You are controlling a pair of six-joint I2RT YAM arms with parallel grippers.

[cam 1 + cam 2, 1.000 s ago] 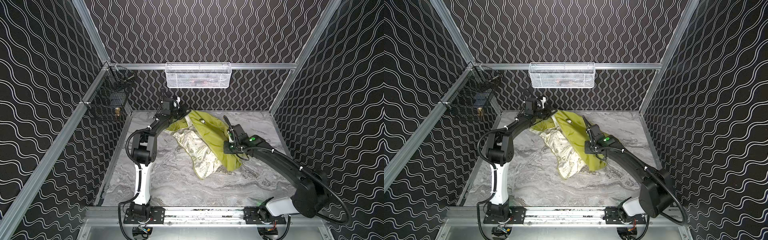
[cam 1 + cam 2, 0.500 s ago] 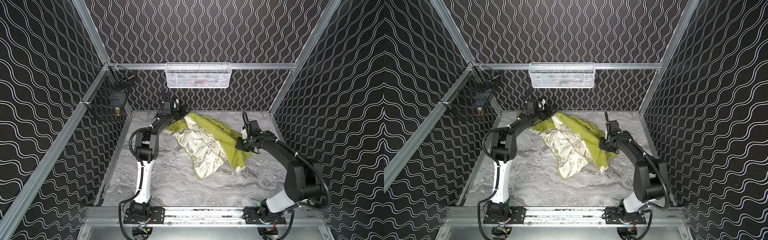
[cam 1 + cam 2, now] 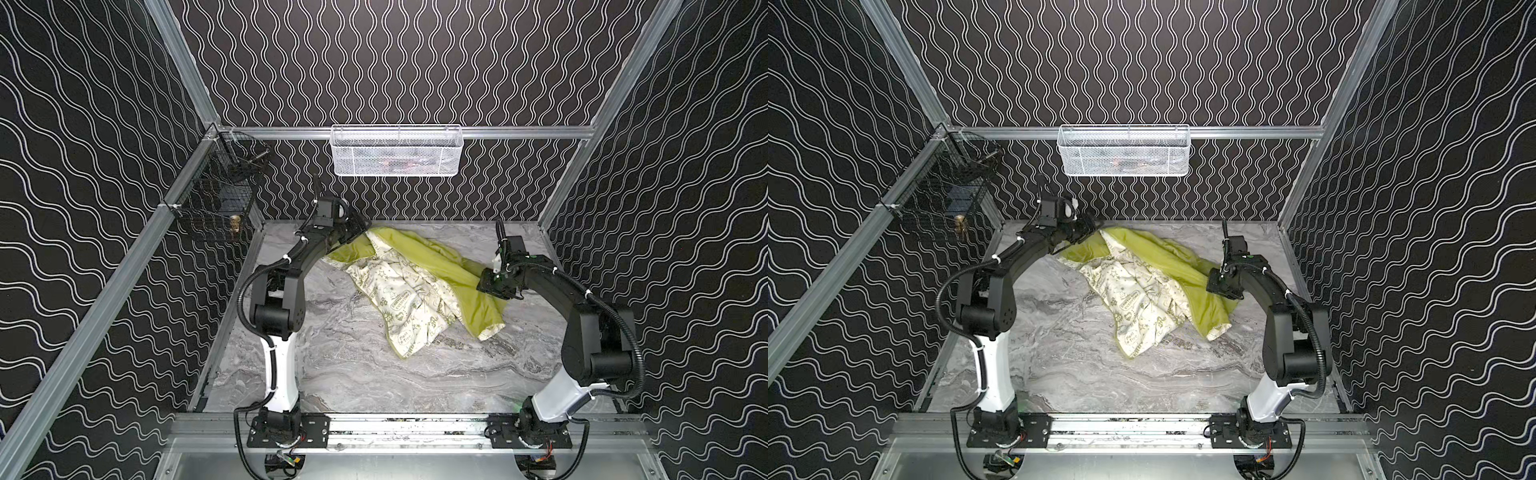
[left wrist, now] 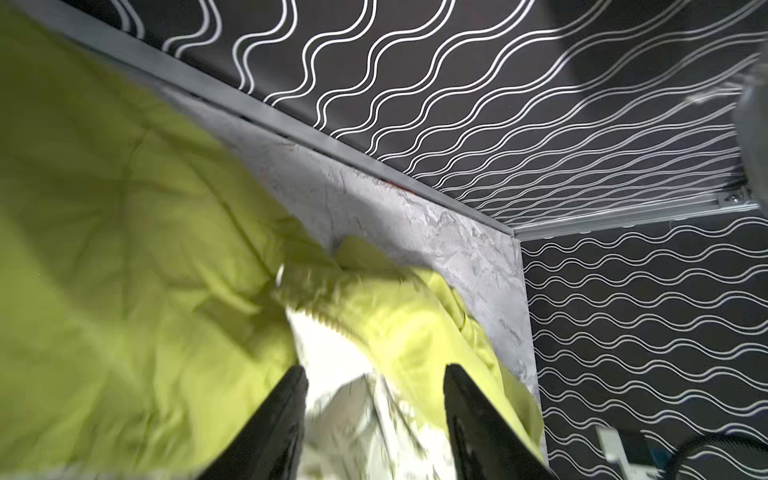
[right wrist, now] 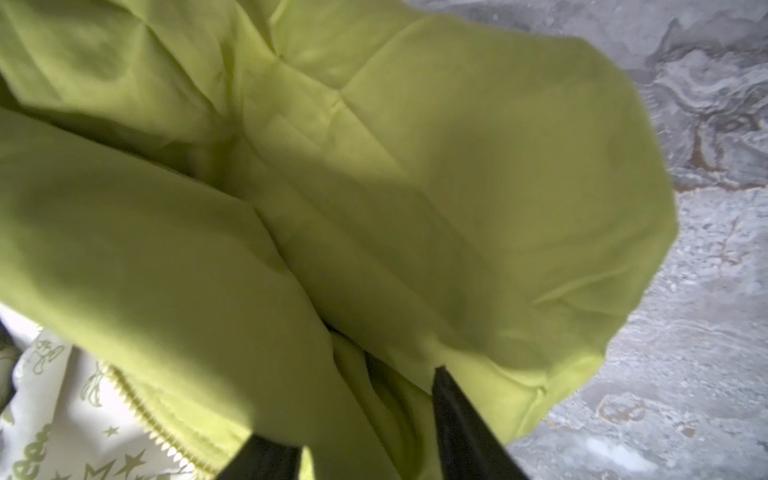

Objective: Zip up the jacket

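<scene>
The yellow-green jacket (image 3: 419, 253) (image 3: 1183, 266) lies crumpled and open at the back of the marble table, its cream printed lining (image 3: 399, 291) facing up. My left gripper (image 3: 359, 226) (image 4: 376, 368) is at the jacket's far left corner. Its jaws are open, with blurred lining and green fabric (image 4: 124, 249) lying between them. My right gripper (image 3: 492, 286) (image 5: 365, 395) is over the jacket's right edge, also open. Green folds (image 5: 457, 187) lie between its fingers and hide one tip. A run of zipper teeth (image 5: 145, 424) borders the lining.
A white mesh basket (image 3: 397, 151) hangs on the back wall above the jacket. A black wire basket (image 3: 216, 199) holding a brass piece hangs from the left rail. Bare marble table (image 3: 353, 365) stretches in front of the jacket. Patterned walls enclose three sides.
Both grippers went from shut to open. My right arm swung right and back, dragging the jacket's right edge with it and spreading the fabric. The left gripper stayed at the far left corner.
</scene>
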